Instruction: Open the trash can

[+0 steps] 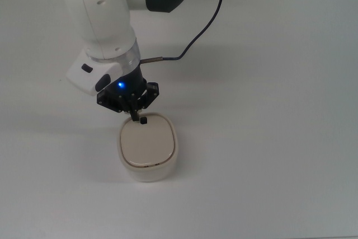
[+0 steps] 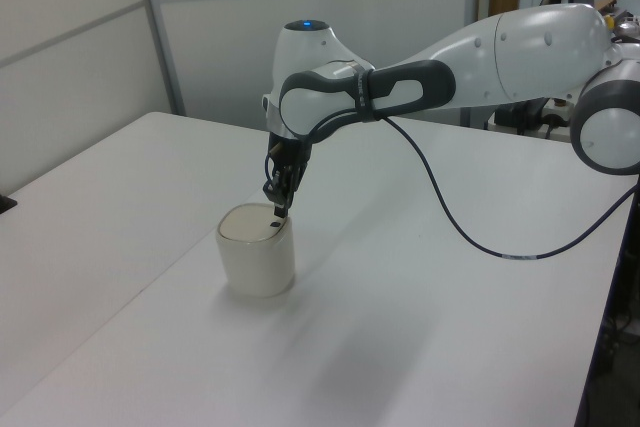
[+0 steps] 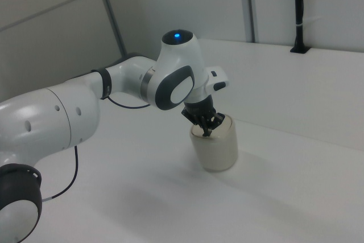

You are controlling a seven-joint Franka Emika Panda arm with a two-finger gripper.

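Observation:
The trash can (image 1: 147,155) is a small cream-white rounded-square bin on the white table, with its flat beige lid (image 1: 146,143) down. A tiny black button (image 1: 144,120) sits near the lid's far edge in the top view. My gripper (image 1: 135,116) points straight down with its fingers shut together, and nothing is held. Its tip hovers at the lid's far rim, just to the left of the button in the top view. In the left view the gripper (image 2: 279,211) stands right over the trash can (image 2: 258,265). In the right view the gripper (image 3: 207,132) reaches the top of the trash can (image 3: 216,151).
A black cable (image 1: 197,28) runs from the arm's wrist across the white table (image 1: 268,110) toward the top view's upper edge. Wall panels (image 2: 90,47) stand behind the table in the left view.

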